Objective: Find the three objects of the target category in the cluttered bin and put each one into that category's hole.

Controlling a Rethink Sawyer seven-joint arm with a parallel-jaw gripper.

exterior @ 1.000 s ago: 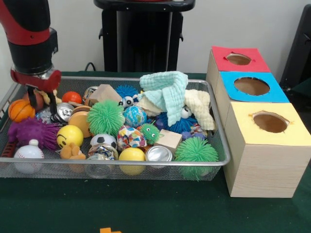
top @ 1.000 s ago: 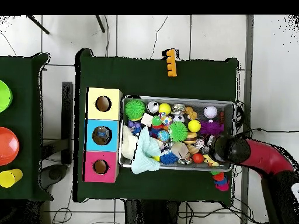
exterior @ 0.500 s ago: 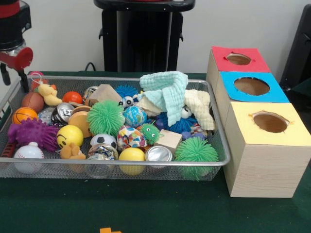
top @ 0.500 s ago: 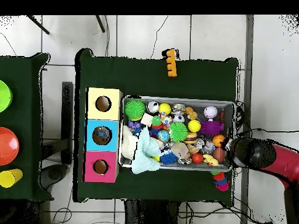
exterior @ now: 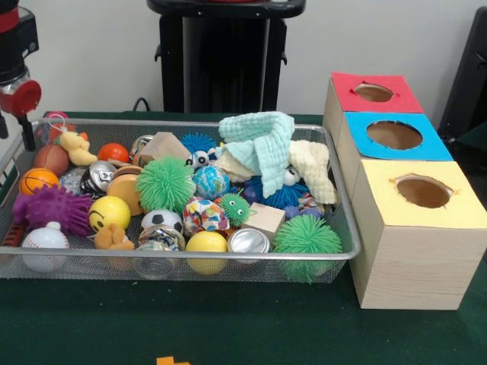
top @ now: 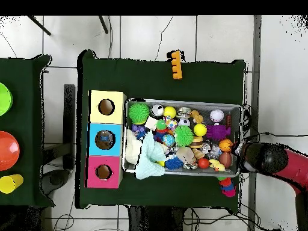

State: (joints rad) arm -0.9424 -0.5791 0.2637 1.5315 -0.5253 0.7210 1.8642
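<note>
A wire mesh bin (exterior: 190, 123) holds a crowded heap. In it are green spiky balls (exterior: 165, 184), yellow balls (exterior: 109, 214), drink cans (exterior: 249, 240), a basketball (exterior: 36, 180), a baseball (exterior: 44, 239), a purple plush (exterior: 49, 205) and a mint cloth (exterior: 262, 141). Three wooden boxes stand beside it, each with a hole on top: red (exterior: 374, 93), blue (exterior: 394, 134) and yellow (exterior: 423, 192). My gripper (exterior: 15, 141) hangs open and empty above the bin's left rim. In the overhead view the gripper (top: 240, 157) sits just outside the bin's (top: 180, 101) right end.
A cream cloth (exterior: 312, 167) drapes near the bin's right wall. An orange toy (top: 175, 64) lies on the green table beyond the bin. A small stacked toy (top: 227, 187) sits by the arm. On a second table are green, orange and yellow dishes (top: 7, 150).
My gripper has lifted out of the bin's left end and drawn outward past the rim, holding nothing. The basketball, the brown ball and a yellow plush under it now show and have shifted a little.
</note>
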